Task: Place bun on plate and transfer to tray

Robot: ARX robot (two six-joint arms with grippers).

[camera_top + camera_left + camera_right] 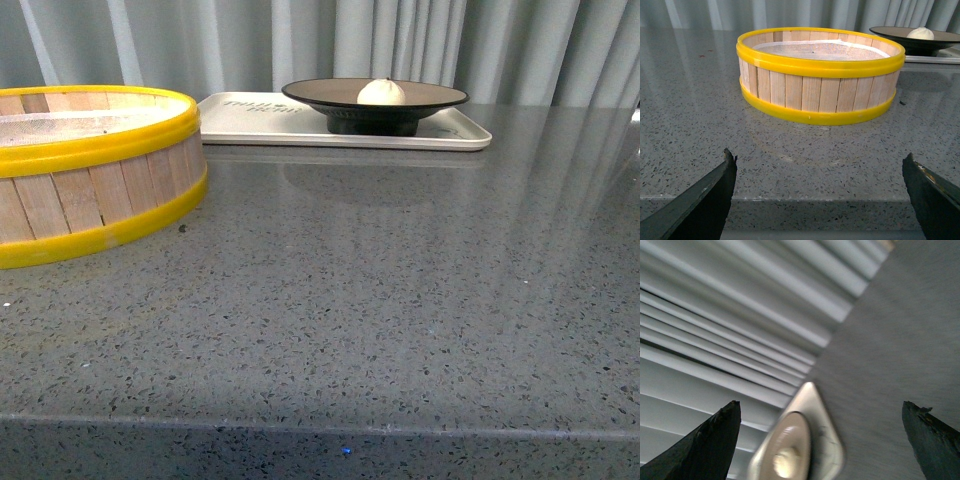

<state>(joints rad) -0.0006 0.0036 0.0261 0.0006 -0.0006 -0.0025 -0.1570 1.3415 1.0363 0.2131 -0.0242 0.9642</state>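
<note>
grey speckled stone makes up the surface (380, 300) in front of me, with pale pleated curtains (500, 45) hanging behind its far edge. the bun (381, 92) sits in the middle of the plate (440, 98), and the plate stands on the tray (250, 120), which lies at the far side of the surface, a little right of centre. just left of the tray, nearer to me, is the wooden steamer (90, 190) with its yellow bands; its rim hides the tray's left end in the front view. neither of my arms shows from the front. my left jaws (822, 192) are spread wide with nothing between them, hanging at the near edge of the surface and facing the steamer, with the plate and bun visible beyond it to the right. my right jaws (822, 435) are also wide apart and hold nothing; that view is tilted and blurred, and it shows the tray, plate and bun well away from the fingertips (715, 440), against the curtains.
</note>
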